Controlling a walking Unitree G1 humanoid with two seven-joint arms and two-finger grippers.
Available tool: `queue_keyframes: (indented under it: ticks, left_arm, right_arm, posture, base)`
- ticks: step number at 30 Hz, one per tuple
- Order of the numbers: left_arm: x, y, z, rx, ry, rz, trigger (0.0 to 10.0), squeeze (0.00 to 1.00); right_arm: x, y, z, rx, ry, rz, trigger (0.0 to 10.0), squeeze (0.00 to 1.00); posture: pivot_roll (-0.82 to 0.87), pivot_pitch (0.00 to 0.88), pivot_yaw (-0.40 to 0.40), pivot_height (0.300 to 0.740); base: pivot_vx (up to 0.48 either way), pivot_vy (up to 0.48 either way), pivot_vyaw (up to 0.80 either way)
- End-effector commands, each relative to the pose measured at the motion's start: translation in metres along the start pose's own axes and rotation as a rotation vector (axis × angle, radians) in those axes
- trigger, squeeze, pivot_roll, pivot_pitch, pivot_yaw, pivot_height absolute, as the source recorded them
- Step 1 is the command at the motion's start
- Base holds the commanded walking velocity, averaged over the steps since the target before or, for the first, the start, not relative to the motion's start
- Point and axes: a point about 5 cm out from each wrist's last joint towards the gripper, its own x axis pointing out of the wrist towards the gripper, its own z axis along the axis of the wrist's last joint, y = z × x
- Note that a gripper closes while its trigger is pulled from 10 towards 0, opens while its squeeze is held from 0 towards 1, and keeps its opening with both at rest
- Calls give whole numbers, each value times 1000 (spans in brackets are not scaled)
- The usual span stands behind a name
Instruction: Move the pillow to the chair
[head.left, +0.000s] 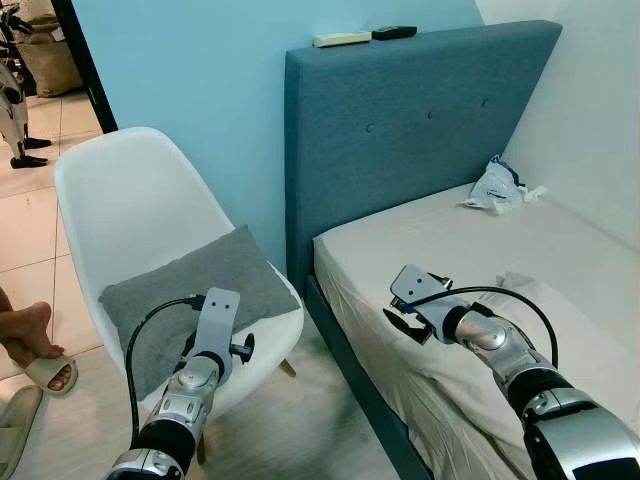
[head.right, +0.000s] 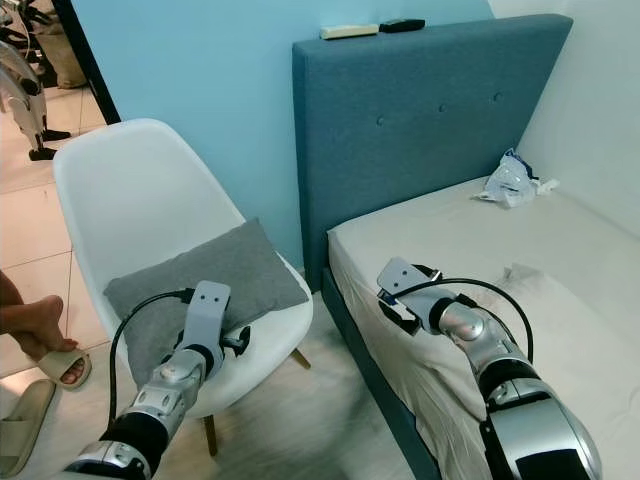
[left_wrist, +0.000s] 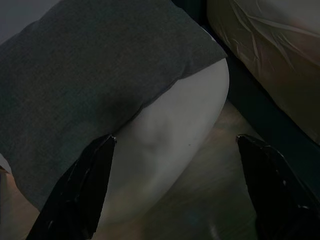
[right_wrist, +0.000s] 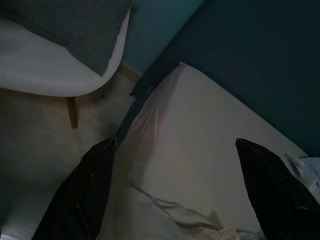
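**Pillow Seated on Chair**

On the white chair (head.left: 130, 200) at left, the grey pillow (head.left: 190, 290) lies flat, one corner overhanging the seat edge. The left tool (left_wrist: 175, 165) hovers above it, fingers wide, empty. Risk: retracting could snag that corner, dragging the pillow off. The right tool (right_wrist: 175, 175), wide, hangs over the bed (head.left: 560, 260). Blue wall, tiled floor.

Light blue wall (head.left: 200, 70); teal headboard (head.left: 420, 120); pale tiled floor (head.left: 30, 230).
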Motion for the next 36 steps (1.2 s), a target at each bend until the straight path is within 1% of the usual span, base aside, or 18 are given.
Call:
queue_keyframes:
  ticks: [1, 17, 36]
  left_arm:
    - [-1, 1, -3, -2, 6, 2, 10000, 0]
    - [-1, 4, -2, -3, 0, 8, 10000, 0]
    - [-1, 9, -1, 4, -4, 13, 10000, 0]
  right_arm:
    - [0, 0, 0, 12, 2, -4, 10000, 0]
    - [1, 0, 0, 13, 2, -4, 10000, 0]
    - [2, 0, 2, 16, -8, -10, 10000, 0]
  posture:
    - [-114, 94, -28, 740]
    - [-107, 81, -38, 740]
    - [-101, 88, -35, 740]
  base:
    - [0, 0, 0]
    - [0, 0, 0]
    - [0, 0, 0]
